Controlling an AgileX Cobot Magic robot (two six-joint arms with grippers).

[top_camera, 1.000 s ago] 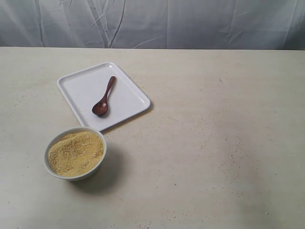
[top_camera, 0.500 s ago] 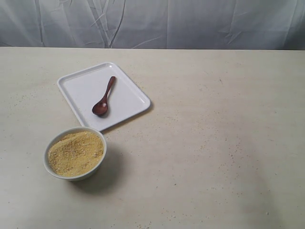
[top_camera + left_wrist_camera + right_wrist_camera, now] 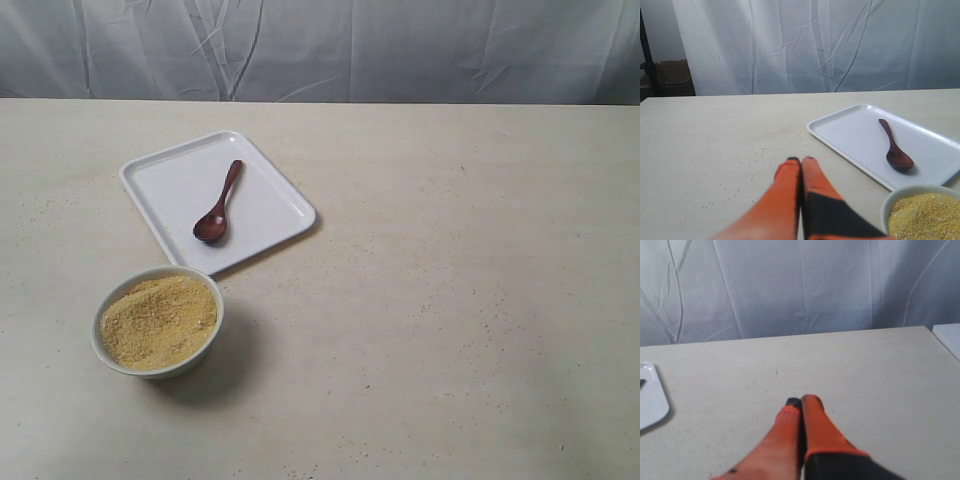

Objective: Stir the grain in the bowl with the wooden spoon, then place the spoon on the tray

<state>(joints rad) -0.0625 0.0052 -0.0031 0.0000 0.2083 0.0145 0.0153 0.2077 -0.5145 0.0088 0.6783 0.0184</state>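
Note:
The wooden spoon (image 3: pixel 217 206) lies on the white tray (image 3: pixel 172 176), its dark oval end toward the bowl; the left wrist view shows the spoon (image 3: pixel 895 148) on the tray (image 3: pixel 850 135) too. Below the tray stands the white bowl (image 3: pixel 158 367) heaped with yellow grain (image 3: pixel 158 320); its rim (image 3: pixel 896 194) and grain (image 3: pixel 925 217) show in the left wrist view. My left gripper (image 3: pixel 800 160) is shut and empty, well above the bare table beside the bowl. My right gripper (image 3: pixel 801 401) is shut and empty, far from everything. Neither gripper appears in the exterior view.
Loose grains speckle the beige table (image 3: pixel 450 300). A grey-white curtain (image 3: pixel 320 45) hangs behind the far table edge. A corner of the tray (image 3: pixel 650 400) shows in the right wrist view, and a white object's edge (image 3: pixel 947 337) sits at that view's border.

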